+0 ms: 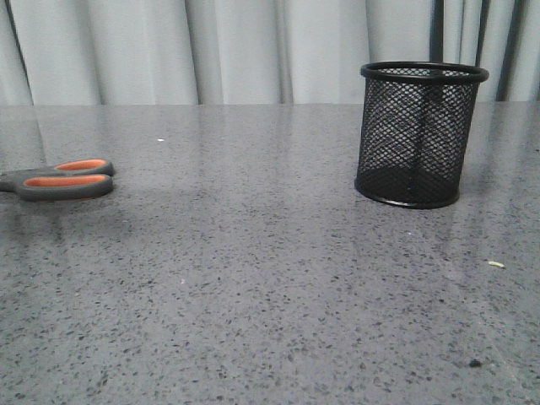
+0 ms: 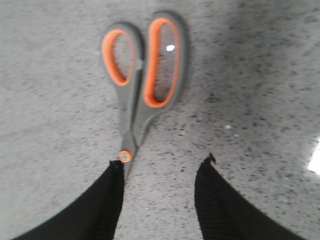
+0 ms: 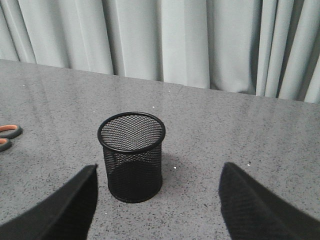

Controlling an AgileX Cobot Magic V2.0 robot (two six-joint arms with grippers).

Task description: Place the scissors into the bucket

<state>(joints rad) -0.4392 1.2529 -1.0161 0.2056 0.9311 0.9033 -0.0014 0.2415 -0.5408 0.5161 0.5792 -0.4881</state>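
This looks like a staged test bench in a lab or studio, not a home or a shop. A broad grey speckled tabletop [image 1: 278,278] with a polished, stone-like surface fills the front view, and plain pale curtains [image 1: 253,51] hang in even folds straight behind it, closing off the background. Only office-desk items lie on it: a black wire-mesh cup [image 1: 419,135] standing upright and a pair of scissors [image 1: 59,179] lying flat, well apart.
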